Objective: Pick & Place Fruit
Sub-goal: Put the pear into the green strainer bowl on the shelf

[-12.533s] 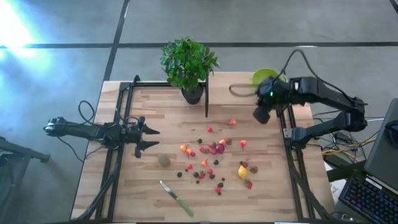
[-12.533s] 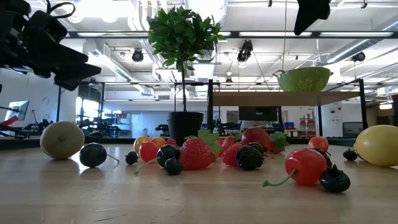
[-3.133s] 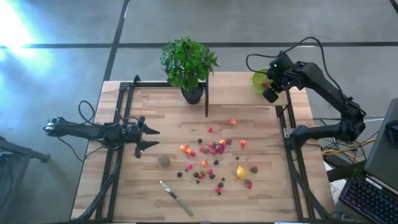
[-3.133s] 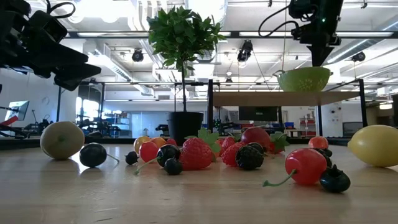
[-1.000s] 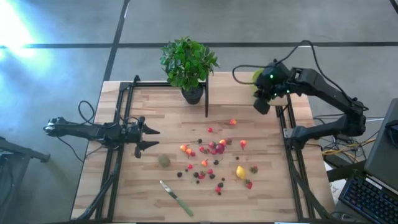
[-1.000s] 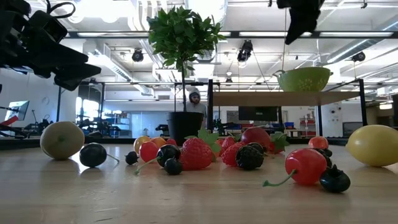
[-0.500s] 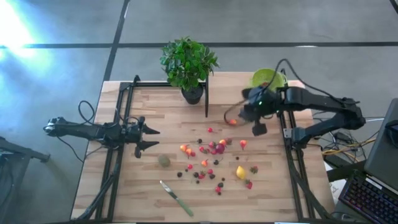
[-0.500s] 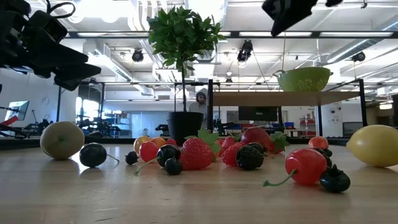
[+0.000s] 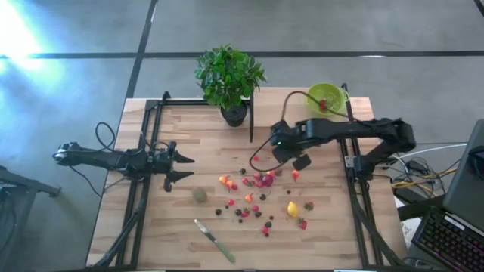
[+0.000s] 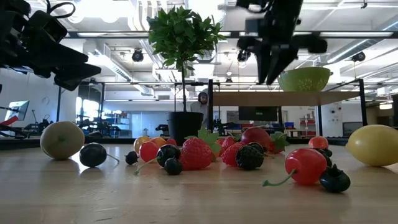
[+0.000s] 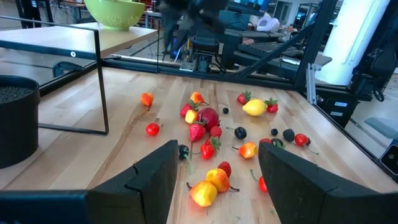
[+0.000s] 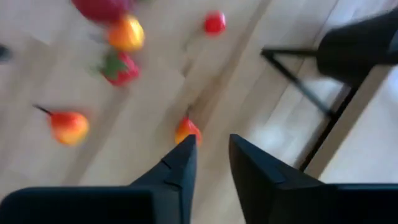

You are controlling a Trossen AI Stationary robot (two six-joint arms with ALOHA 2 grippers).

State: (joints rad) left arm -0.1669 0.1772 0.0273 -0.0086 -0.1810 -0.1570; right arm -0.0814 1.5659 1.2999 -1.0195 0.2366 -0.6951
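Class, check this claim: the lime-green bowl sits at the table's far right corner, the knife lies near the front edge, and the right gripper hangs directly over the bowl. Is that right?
Not quite. In the high view the right gripper hangs over the scattered fruit near the table's middle, not over the bowl. The bowl's corner spot and the knife near the front edge are correct.

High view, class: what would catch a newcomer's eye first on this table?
The scatter of tiny fruit mid-table, bright reds and oranges with one yellow lemon. Then the right pincer reaching over the far edge of that scatter, fingers slightly apart and empty. The leafy potted plant at the far edge stands tallest.
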